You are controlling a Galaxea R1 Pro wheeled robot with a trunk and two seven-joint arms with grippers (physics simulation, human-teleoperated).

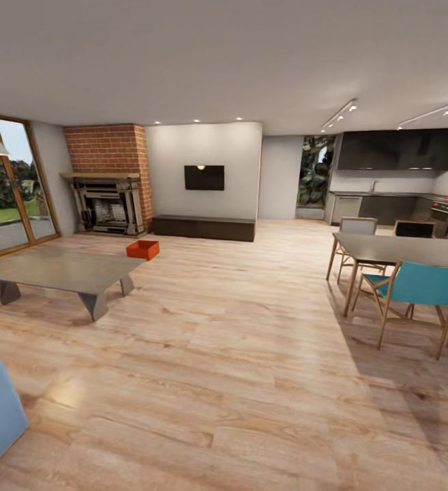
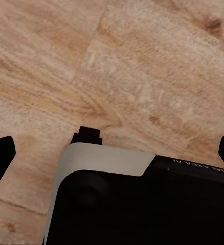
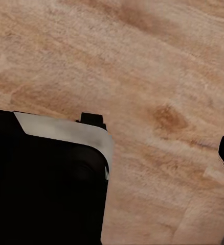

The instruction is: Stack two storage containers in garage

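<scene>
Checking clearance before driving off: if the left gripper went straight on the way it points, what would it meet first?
Probably the wood-plank floor; the robot's dark base sits just beside that line.

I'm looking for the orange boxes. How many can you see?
1. The orange storage container sits on the wood floor beyond the low table, near the fireplace. Another may be hidden.

Light wood-plank floor (image 1: 237, 354) with soft sheen, rough red-brick fireplace (image 1: 108, 150), matt orange-red container (image 1: 143, 249), perhaps plastic, grey stone-like table top (image 1: 56, 267)
</scene>
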